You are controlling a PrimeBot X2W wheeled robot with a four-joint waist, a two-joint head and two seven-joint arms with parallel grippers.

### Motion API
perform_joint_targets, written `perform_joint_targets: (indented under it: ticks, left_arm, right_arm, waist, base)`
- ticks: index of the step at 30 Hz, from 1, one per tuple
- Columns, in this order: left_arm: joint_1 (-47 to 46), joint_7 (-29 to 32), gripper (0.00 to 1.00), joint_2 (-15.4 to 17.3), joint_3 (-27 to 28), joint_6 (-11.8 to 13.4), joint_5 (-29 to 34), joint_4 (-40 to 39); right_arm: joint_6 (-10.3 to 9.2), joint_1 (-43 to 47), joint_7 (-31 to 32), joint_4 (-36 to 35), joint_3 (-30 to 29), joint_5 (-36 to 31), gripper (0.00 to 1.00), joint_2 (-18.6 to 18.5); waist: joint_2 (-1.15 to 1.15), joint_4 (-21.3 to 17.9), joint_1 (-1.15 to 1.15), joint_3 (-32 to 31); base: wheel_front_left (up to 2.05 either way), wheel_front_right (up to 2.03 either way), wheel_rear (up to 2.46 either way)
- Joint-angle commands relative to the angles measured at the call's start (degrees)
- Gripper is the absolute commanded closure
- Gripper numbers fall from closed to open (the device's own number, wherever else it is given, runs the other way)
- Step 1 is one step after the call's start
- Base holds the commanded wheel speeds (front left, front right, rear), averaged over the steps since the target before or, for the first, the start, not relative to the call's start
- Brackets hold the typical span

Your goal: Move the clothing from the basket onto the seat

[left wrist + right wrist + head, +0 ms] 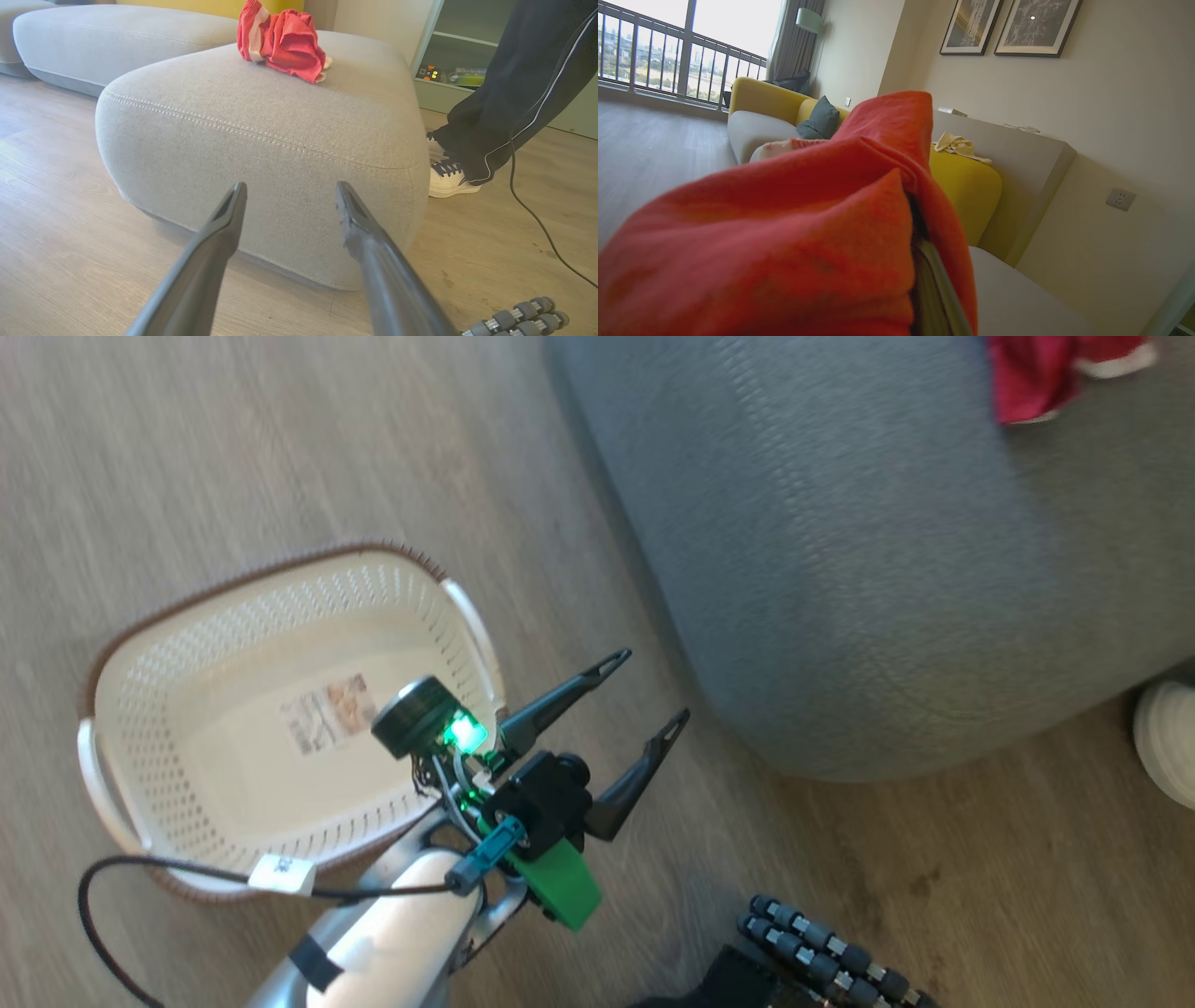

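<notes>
Left wrist view: the left gripper [292, 187] holds its two dark fingers wide apart with nothing between them, pointing at the rounded front of the grey seat [261, 140]. One crumpled red garment [280, 44] with white trim lies on top of that seat. In the head view its fingertips hang over the wood floor [653, 896], between the cream basket [280, 581] and the seat — the basket stands on the floor, a paper label [327, 714] showing on its bottom. Right wrist view: the right gripper [927, 266] is clamped on a second red garment [784, 233], which drapes over its fingers. A person's white shoe [448, 181] stands just beside the seat.
</notes>
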Motion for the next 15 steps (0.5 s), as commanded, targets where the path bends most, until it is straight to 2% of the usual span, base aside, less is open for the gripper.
perform_joint_targets:
  ticks: [1, 9, 15]
  left_arm:
    - [-2.1, -0.5, 0.0, 0.5, 0.5, -0.1, 0.1, -1.5]
    - [-4.7, -0.5, 0.0, 0.4, -0.1, -0.1, -0.2, -0.7]
    - [-5.4, -0.5, 0.0, -0.2, -0.3, 0.0, -0.1, -0.9]
  right_arm:
    - [-0.02, -2.3, -0.4, -0.1, -0.1, 0.1, 1.0, -3.3]
    - [-0.02, -13.4, -0.4, 9.7, 1.8, -0.1, 1.0, -9.0]
    - [-0.02, -19.3, -0.4, 18.1, -1.9, -4.4, 1.0, -11.4]
  waist:
    - [0.0, 3.0, -0.01, 3.9]
    - [0.0, 8.2, -0.01, 9.5]
    - [0.0, 11.5, -0.01, 12.0]
  base:
    - [0.0, 0.0, 0.0]
    - [0.0, 0.0, 0.0]
    - [0.0, 0.0, 0.0]
